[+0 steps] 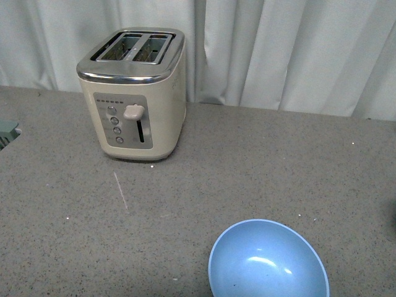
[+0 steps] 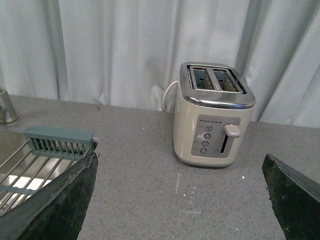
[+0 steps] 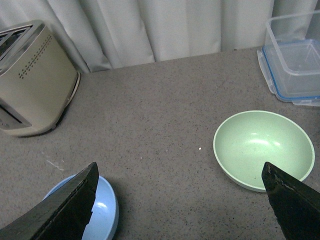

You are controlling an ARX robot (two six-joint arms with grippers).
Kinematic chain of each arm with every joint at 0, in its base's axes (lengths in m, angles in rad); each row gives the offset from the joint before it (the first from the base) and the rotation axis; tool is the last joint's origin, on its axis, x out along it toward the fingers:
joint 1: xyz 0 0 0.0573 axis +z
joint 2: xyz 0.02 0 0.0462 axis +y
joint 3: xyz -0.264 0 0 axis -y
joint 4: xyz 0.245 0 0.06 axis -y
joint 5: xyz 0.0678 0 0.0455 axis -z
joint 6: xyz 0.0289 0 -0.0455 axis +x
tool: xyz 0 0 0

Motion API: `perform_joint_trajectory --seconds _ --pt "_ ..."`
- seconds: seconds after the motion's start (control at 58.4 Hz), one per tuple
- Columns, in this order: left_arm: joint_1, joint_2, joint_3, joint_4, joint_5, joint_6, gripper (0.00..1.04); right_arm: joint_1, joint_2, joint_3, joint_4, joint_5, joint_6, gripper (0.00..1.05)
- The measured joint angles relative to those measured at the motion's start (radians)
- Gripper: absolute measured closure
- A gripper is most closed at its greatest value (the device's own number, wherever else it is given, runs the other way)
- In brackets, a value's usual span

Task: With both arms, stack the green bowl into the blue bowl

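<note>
Front view: blue bowl [image 1: 267,263] sat upright & empty on the grey counter [image 1: 297,167], at the near edge, right of centre. Cream toaster [image 1: 133,93] stood further back to the left, well apart from the bowl, w/ a pale curtain [image 1: 278,49] behind.

Left wrist view: left gripper [image 2: 180,157] hung above the counter, its black fingers [image 2: 55,205] wide apart w/ nothing btwn them. Toaster stood ahead, lever side toward the camera. A teal dish rack [image 2: 60,142] lay in a sink [image 2: 12,150] off to one side.

Right wrist view: right gripper [image 3: 179,167] also had its jaws spread wide, empty, w/ bare counter btwn them. Green bowl [image 3: 260,145] rested upright & empty on the counter, partly behind one finger, near a clear container [image 3: 295,60] w/ blue rim. Blue bowl showed partly behind the other finger, well apart from the green one. Toaster stood beyond it, by the curtain.
</note>
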Motion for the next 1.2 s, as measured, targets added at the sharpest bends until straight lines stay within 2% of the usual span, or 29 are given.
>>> perform_joint_trajectory --seconds 0.205,0.308,0.496,0.924,1.198 --pt "0.0 0.0 0.0 0.0 0.0 0.0 0.06 -0.212 0.389 0.169 0.195 -0.165 0.018 0.09" --pt "0.0 0.0 0.0 0.0 0.0 0.0 0.06 -0.258 0.553 0.248 0.217 -0.2 0.014 0.09" --pt "0.0 0.0 0.0 0.0 0.0 0.0 0.06 -0.283 0.775 0.303 0.265 -0.19 0.019 0.09" --pt "0.0 0.0 0.0 0.0 0.0 0.0 0.06 -0.254 1.009 0.348 0.341 -0.061 0.095 0.09" --pt "0.0 0.0 0.0 0.0 0.0 0.0 0.06 -0.323 1.111 0.353 0.349 -0.063 0.088 0.09"
